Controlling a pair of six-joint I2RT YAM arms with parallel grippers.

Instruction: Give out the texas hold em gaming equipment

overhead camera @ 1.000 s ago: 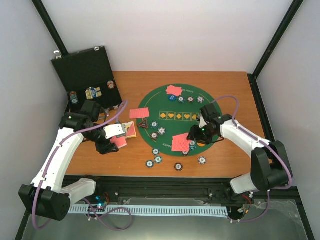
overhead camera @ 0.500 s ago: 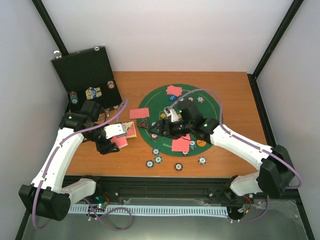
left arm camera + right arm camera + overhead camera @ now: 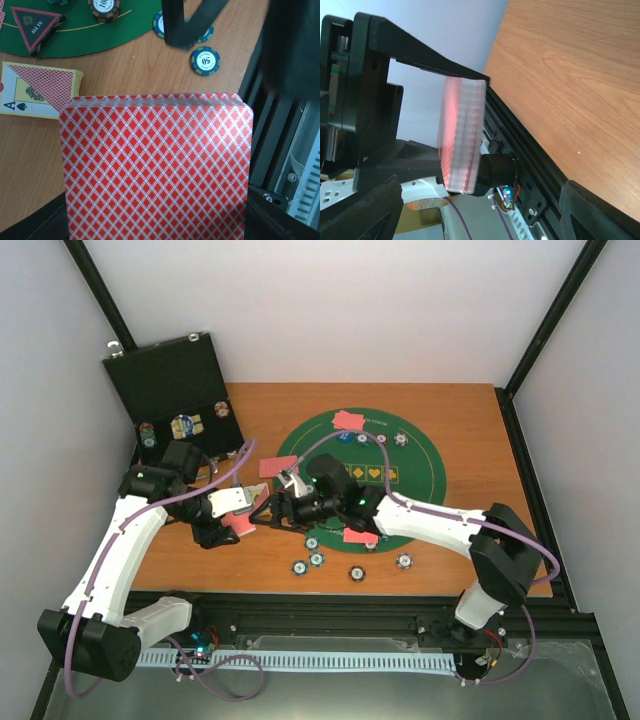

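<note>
**Top external view.** The left gripper (image 3: pixel 236 519) is pinching a deck of red-backed playing cards (image 3: pixel 243 526) above bare wood, just left of the green felt mat (image 3: pixel 418 455). The right arm is lying stretched across the mat's near half. The right gripper (image 3: pixel 264 514) is hovering just beside the deck with its jaws spread. Loose cards (image 3: pixel 349 421) are lying at the mat's far edge, a second set (image 3: pixel 278 467) at its left edge, and a third set (image 3: pixel 360 536) beside the right forearm. Several poker chips (image 3: pixel 316 559) are resting on the wood off the mat's near edge. The black hinged case (image 3: pixel 165 380) is standing open at the far-left corner.

**Left wrist view.** The deck is filling the lower frame, its back pattern facing the camera. Beyond it, a card box printed with an ace of spades (image 3: pixel 40 90) is lying on the wood. The triangle marker (image 3: pixel 37 22) is resting on the mat's edge. A chip marked 50 (image 3: pixel 205 60) is lying on the wood. A dark finger (image 3: pixel 175 25) of the right gripper is hanging beyond the deck's far edge, partly hiding another chip.

**Right wrist view.** The deck is showing edge-on, clamped between the left gripper's black fingers (image 3: pixel 420 50). The right gripper's own fingertips (image 3: pixel 600 215) are sitting in the lower corners, wide apart and holding nothing. The deck is standing ahead of them, apart, beside the wooden table (image 3: pixel 570 75).
</note>
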